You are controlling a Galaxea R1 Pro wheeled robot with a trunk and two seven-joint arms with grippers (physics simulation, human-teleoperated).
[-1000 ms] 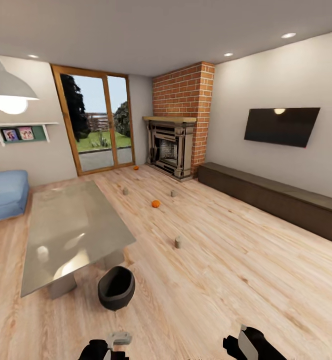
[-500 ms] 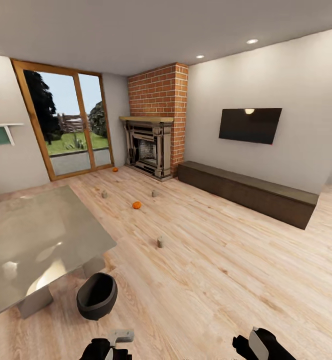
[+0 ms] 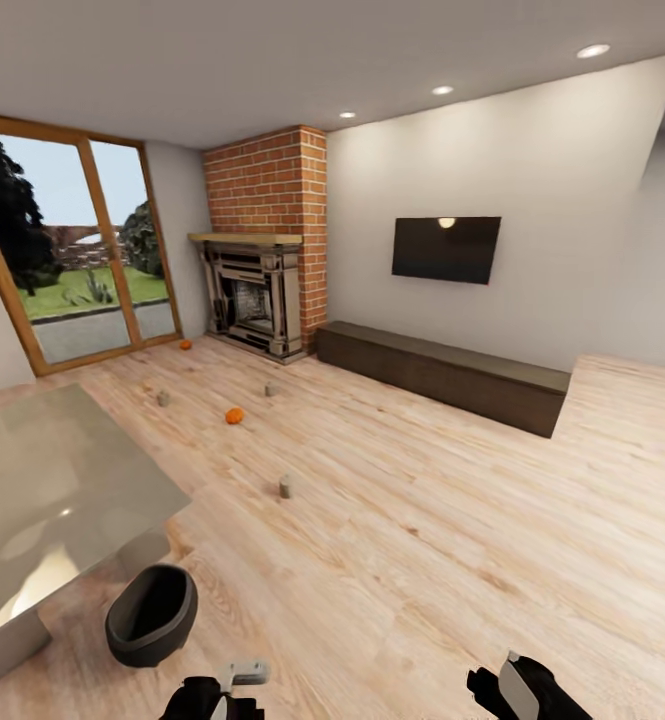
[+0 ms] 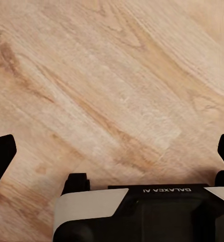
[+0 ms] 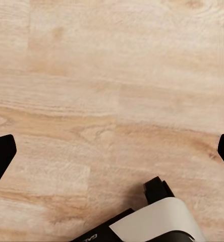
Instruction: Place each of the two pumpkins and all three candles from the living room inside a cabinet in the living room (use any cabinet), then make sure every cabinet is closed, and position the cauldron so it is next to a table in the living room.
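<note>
— Pale wood floor (image 3: 422, 520) runs through the whole living room, right up to the brick fireplace (image 3: 257, 290). What lies near that fireplace?

— Just in front of its hearth, toward the glass door (image 3: 67, 260), sits one small pumpkin (image 3: 185, 344), bright orange. A second pumpkin (image 3: 234, 416), round, orange and ribbed, lies farther out from the fireplace on open floor. Three candles, stubby grey-tan cylinders, stand upright: one (image 3: 269, 390) between the fireplace and that second pumpkin, one (image 3: 163, 399) off toward the door side, and one (image 3: 286, 487) farthest from the fireplace.

— And the cabinet?

— The cabinet (image 3: 442, 375) is long, low and dark brown, starting just beside the fireplace and running along the wall under the black TV (image 3: 446, 249). Its fronts look shut.

— The cauldron?

— The cauldron (image 3: 152, 615) is black, round and open-topped, resting on the floor just beside the corner of the glossy grey tabletop (image 3: 62, 490), well away from the fireplace.

— Your grippers?

— My left gripper (image 4: 112, 156) has its fingers spread wide over bare floorboards, nothing between them. My right gripper (image 5: 112, 151) is spread wide too, also over bare floor.
</note>
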